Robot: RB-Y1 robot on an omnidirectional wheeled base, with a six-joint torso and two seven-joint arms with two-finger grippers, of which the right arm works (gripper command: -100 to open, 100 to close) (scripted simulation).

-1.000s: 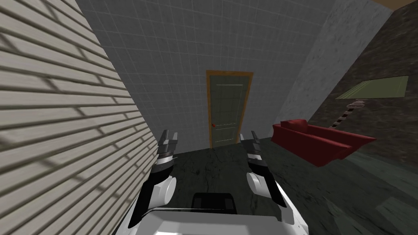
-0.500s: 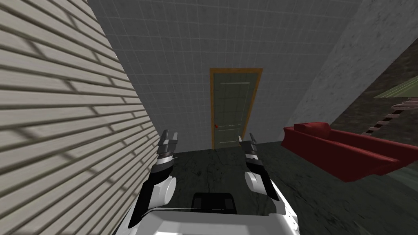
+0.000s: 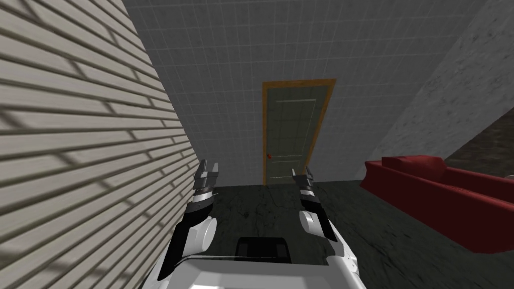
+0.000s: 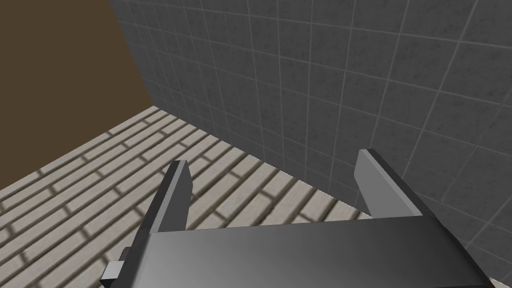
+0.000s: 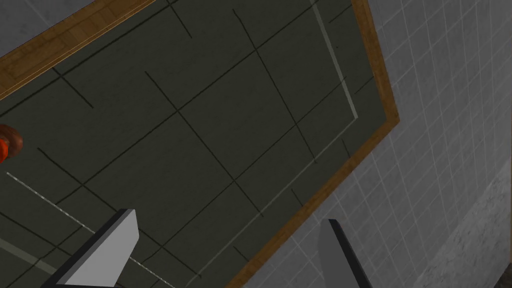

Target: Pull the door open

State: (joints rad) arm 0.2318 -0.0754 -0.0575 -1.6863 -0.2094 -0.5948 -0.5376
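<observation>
While the dark green door [image 3: 292, 133] stands shut in its wooden frame [image 3: 299, 82], set in the grey tiled wall [image 3: 226, 75] well ahead across the dark floor [image 3: 261, 210], I judge the step in hand to be the approach; no grasp has begun. The door is upright with its long axis vertical and its face toward me. Its small red knob [image 3: 270, 156] sits at its left edge, so the hinges are probably on the right. The right gripper [image 3: 301, 171] points toward the door, fingers apart and empty. The left gripper [image 3: 209, 165], beside the brick wall [image 3: 85, 150], is likewise spread. The next move calls for closing the distance, then bringing the fingers around the knob and pulling back.
</observation>
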